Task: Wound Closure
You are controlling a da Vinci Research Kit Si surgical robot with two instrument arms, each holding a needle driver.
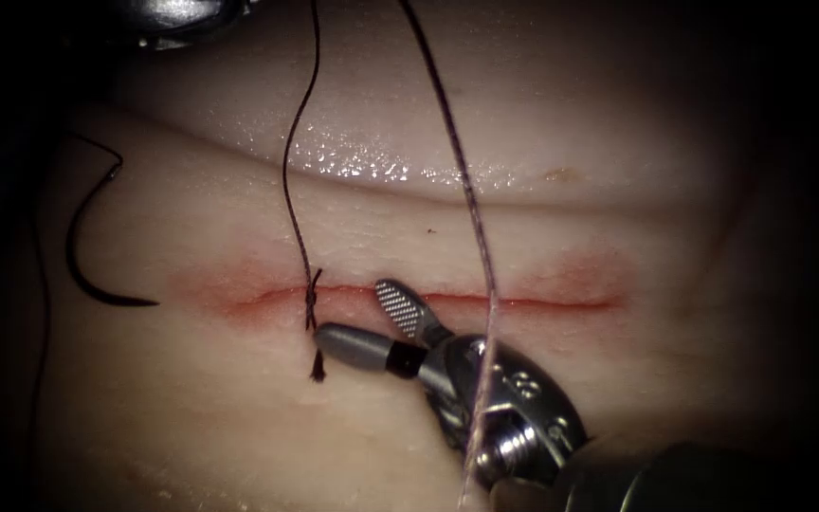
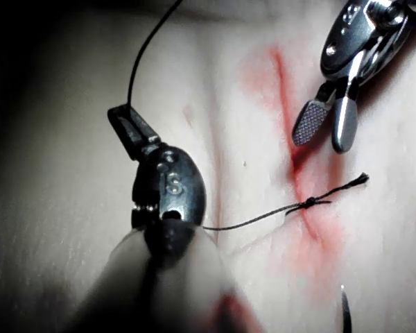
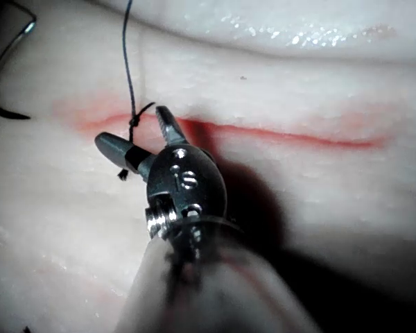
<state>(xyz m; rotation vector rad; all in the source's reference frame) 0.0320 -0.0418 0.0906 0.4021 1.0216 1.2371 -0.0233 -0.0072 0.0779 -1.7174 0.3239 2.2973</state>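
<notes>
The cut (image 1: pixel 523 301) runs across the tissue (image 1: pixel 618 237) with a tied knot (image 1: pixel 313 300) near its left end and a short frayed tail (image 1: pixel 318 370) below it. My right tool (image 1: pixel 351 309) is open, holds nothing, and sits on the near side of the cut by the knot (image 3: pixel 133 122), with only one jaw tip reaching the cut. My left tool (image 2: pixel 125 118) is shut on the thread (image 2: pixel 135 69). From the knot one thread strand (image 1: pixel 288 152) rises up out of view. The curved needle (image 1: pixel 87 265) lies loose on the tissue beyond the cut's left end, held by neither tool and not in the tissue.
A second, paler thread strand (image 1: pixel 471 199) hangs down across the cut and in front of the right tool's wrist (image 1: pixel 514 408). Red fluid (image 1: pixel 239 303) stains the cut's edges. A wet, shiny fold (image 1: pixel 362 166) lies behind the cut.
</notes>
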